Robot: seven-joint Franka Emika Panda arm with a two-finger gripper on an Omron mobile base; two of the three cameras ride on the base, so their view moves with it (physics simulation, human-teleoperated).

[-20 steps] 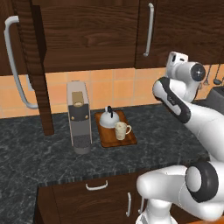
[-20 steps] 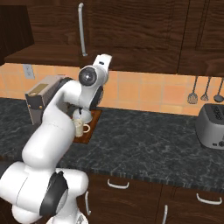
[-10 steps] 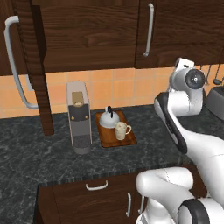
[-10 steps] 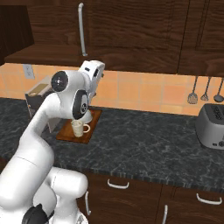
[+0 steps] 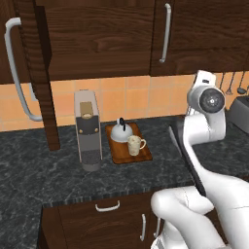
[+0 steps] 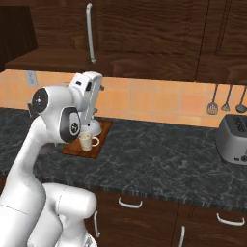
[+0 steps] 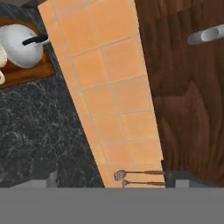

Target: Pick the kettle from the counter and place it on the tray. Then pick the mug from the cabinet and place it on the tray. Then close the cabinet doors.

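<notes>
Kettle (image 5: 119,131) and mug (image 5: 135,144) sitting together on the tray (image 5: 141,154) on the dark stone countertop (image 5: 44,175).

The white arm is rising at the right of the tray, its claw out of sight — whether the fingers are apart or together cannot be told. One cabinet door (image 5: 36,68) is standing open at the left — a tall grey coffee machine (image 5: 88,130) is standing just beside the tray.

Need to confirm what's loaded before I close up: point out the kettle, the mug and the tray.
kettle (image 5: 119,132), left base view, on its silvery dome.
mug (image 5: 134,145), left base view, on its cream body.
tray (image 5: 143,156), left base view, on the bare front right corner of the wooden board.
</notes>
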